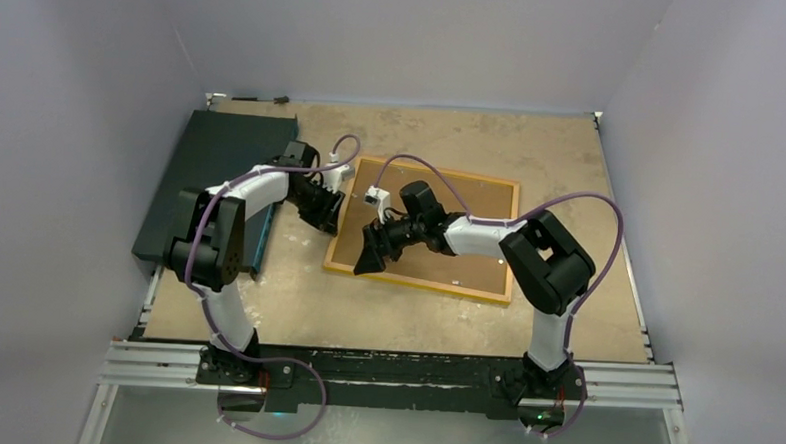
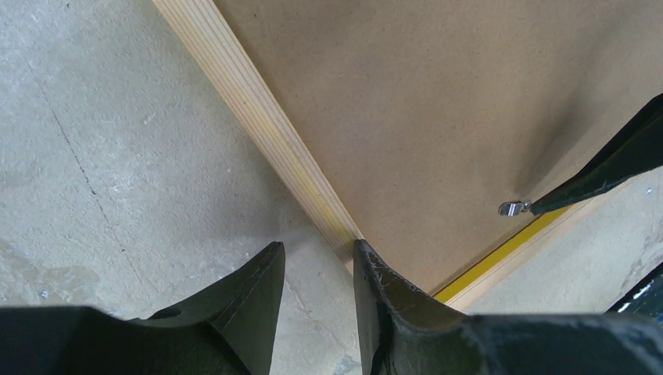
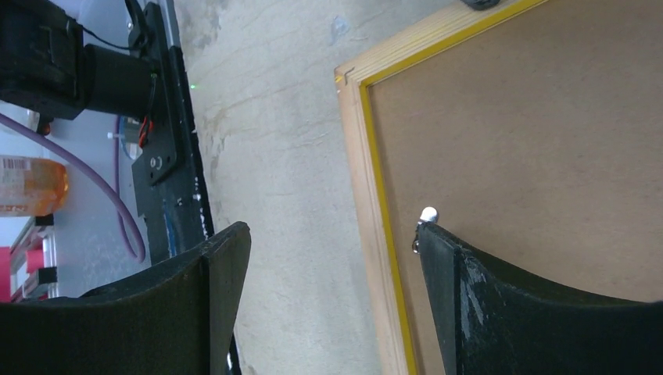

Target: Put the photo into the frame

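Top view: frame (image 1: pixel 441 170) lies back-up mid-table (image 1: pixel 571 190), brown backing board (image 1: pixel 482 261) inside its rim; dark slab (image 1: pixel 206 174) sits at far left. I see L gripper (image 1: pixel 321 211) at the frame's left end and R gripper (image 1: pixel 372 256) over its near-left part. L wrist view: L fingers (image 2: pixel 250 289) stand a little apart w/ bare table between them, pinching nothing; the frame's wood edge (image 2: pixel 258 109) runs down to one fingertip, by a corner. One R finger reaches in from the right, tip at a small metal tab (image 2: pixel 512 208) on the board. R wrist view: R gripper (image 3: pixel 332 234) is spread wide, straddling the frame edge (image 3: pixel 356 156), one finger over table, the other over the board w/ tip at the tab (image 3: pixel 428 213); nothing gripped.
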{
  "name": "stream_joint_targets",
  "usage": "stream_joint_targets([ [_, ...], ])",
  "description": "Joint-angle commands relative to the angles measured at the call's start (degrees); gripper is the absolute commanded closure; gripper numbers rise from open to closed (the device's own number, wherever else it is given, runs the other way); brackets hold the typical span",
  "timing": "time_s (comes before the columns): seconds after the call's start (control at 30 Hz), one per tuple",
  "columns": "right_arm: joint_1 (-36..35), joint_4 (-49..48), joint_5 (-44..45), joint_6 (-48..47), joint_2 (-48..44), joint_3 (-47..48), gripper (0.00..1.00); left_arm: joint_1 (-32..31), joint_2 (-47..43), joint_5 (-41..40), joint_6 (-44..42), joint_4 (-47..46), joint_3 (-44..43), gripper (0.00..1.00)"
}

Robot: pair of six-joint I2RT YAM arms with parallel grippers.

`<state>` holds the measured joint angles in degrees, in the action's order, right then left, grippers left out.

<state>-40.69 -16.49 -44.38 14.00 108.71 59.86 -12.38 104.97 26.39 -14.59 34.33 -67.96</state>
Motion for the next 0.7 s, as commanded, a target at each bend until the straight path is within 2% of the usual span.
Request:
stream_joint_targets([
  [0.0, -0.6, 2.2, -0.4, -2.6, -0.7, 0.0, 0.19, 0.0, -1.6, 0.7, -1.2, -1.6, 0.9, 0.64],
  [0.67, -2.8, 2.1, -1.5, -2.5, 1.7, -0.4, 0.22, 0.1, -1.6, 1.7, -0.2, -2.9, 2.1, 0.66],
])
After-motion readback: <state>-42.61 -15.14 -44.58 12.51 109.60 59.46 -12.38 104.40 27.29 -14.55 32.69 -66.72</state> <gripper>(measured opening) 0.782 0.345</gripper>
